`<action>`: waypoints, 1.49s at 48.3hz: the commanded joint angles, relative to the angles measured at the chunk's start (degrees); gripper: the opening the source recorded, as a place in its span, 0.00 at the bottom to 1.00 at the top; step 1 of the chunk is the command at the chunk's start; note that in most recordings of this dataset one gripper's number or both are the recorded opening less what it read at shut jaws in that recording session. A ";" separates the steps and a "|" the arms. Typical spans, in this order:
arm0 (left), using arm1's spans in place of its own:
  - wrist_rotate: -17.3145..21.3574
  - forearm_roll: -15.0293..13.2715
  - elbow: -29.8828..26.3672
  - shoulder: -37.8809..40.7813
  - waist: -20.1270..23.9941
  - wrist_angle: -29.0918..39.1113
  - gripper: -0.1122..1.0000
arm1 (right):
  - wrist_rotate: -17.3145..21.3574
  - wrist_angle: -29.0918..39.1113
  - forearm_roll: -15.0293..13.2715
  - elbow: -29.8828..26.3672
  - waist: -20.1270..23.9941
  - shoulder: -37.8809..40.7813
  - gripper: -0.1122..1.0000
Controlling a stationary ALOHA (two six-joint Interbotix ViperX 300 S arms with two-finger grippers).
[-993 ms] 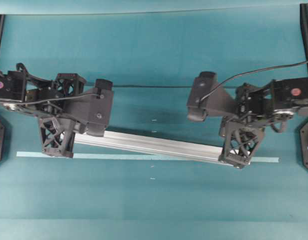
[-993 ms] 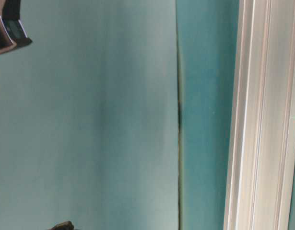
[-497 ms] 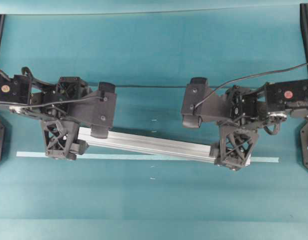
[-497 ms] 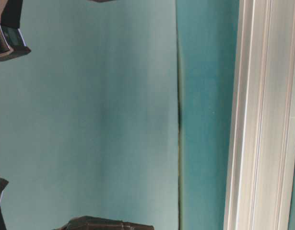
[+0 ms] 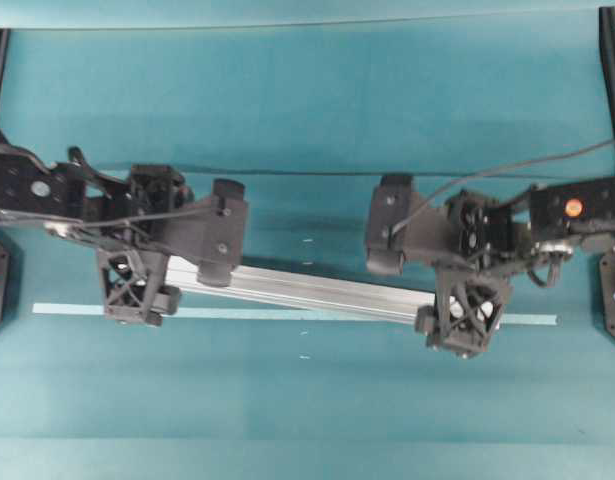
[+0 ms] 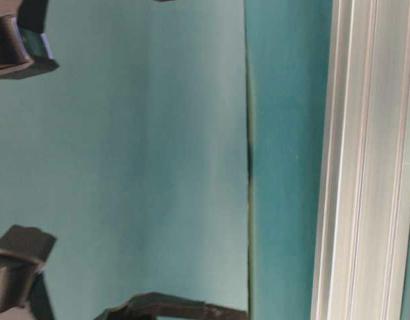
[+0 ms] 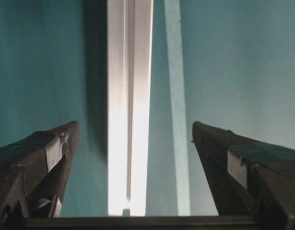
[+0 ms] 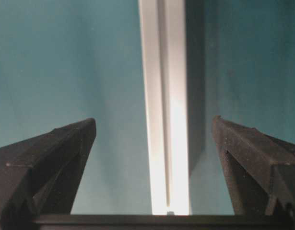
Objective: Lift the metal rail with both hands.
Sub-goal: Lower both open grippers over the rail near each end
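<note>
No readable text, label, brand, number or sign appears in any view; the metal rail (image 5: 307,291), the tape strip (image 5: 527,320) and the teal counter (image 5: 307,100) carry no lettering.

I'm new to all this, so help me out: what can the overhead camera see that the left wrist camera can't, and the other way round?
Only the overhead view shows both arms, the right gripper and the metal rail along its length. Only the left wrist view shows the left gripper's fingers standing wide open, clear of the rail on both sides. Both show the rail, the pale tape strip and the teal table.
</note>
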 commanded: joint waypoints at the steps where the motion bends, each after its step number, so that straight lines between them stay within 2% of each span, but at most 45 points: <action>1: -0.18 0.18 0.09 0.79 0.09 -2.29 0.97 | 0.09 -1.41 0.35 0.79 0.35 0.79 1.00; 16: 0.09 0.18 1.58 4.66 0.18 -5.71 0.97 | -0.26 -5.63 0.35 2.90 0.79 3.87 1.00; 25: 0.18 0.09 3.08 6.33 1.85 -9.93 0.97 | -0.18 -8.96 0.44 4.13 0.79 4.66 1.00; 60: 0.44 0.18 5.71 10.81 3.52 -16.17 0.97 | -0.79 -10.81 -0.79 6.50 -0.35 10.55 1.00; 72: 0.26 0.18 7.82 11.16 3.60 -18.46 0.97 | -0.70 -14.33 -0.88 8.79 -1.58 10.99 1.00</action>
